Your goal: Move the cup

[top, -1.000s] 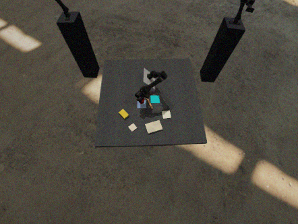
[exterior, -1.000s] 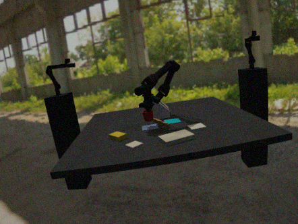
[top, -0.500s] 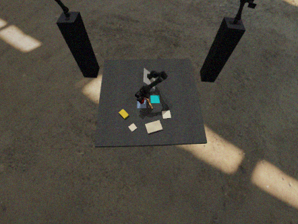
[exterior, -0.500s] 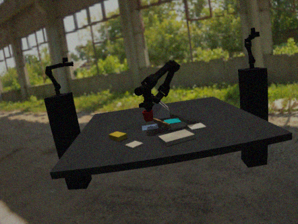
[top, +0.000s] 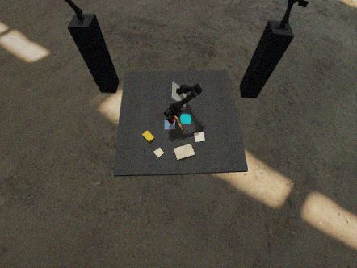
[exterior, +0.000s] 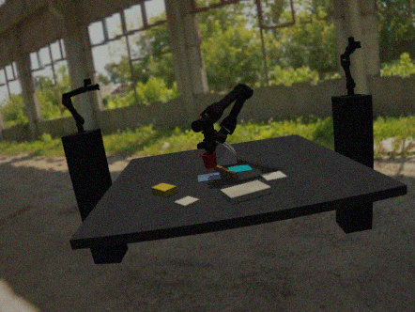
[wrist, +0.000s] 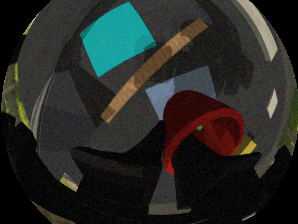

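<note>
The red cup (exterior: 208,160) hangs clear of the bench (exterior: 305,164), clenched in the tool (exterior: 209,149), whose dark fingers close on its wall from above. In the wrist view the cup (wrist: 200,129) is tilted, its open mouth turned toward the lens, and a small green marble (wrist: 198,127) shows inside near the rim. Directly beneath the tool lies the pale blue pad (exterior: 208,177), the cup above it and not touching it. Just beyond that pad, away from the tool's wrist, a brown wooden stick (wrist: 156,70) lies slantwise on the bench, and past the stick sits the bright teal pad (wrist: 119,36), close beside the blue one. From the top view the tool (top: 172,117) is over the blue pad (top: 169,125). Farther out from the tool lie a yellow block (exterior: 164,189), a small cream tile (exterior: 187,200), a larger cream slab (exterior: 246,189) and another cream tile (exterior: 274,175), all well apart from the cup. Two black pillars (top: 94,52) stand off the bench's far corners.
</note>
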You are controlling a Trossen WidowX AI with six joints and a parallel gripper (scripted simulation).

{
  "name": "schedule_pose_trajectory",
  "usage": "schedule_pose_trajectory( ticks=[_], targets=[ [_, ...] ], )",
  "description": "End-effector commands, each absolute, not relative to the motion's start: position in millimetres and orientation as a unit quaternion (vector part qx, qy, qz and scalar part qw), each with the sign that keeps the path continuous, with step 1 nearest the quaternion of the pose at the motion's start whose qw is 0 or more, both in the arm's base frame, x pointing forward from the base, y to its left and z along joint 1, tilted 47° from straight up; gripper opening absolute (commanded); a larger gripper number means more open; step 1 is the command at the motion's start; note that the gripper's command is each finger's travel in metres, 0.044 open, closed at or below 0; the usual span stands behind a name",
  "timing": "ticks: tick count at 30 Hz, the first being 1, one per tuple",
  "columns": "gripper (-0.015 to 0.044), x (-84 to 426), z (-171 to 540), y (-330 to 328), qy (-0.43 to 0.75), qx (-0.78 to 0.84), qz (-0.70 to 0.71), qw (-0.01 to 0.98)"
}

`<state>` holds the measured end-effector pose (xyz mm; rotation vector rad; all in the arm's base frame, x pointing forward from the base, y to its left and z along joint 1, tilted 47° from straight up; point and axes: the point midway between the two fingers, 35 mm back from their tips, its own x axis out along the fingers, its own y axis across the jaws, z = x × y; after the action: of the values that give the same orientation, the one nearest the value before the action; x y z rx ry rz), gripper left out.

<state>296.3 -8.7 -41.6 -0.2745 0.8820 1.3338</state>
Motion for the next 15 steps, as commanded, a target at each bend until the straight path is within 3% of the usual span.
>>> schedule_pose_trajectory(
  ticks=[1,15],
  targets=[
    [0.0,292.2,-36.5,-3.5,0.394,-0.121,0.596,0.689],
    [0.0,281.2,-17.8,12.0,0.394,-0.121,0.597,0.689]
  ],
)
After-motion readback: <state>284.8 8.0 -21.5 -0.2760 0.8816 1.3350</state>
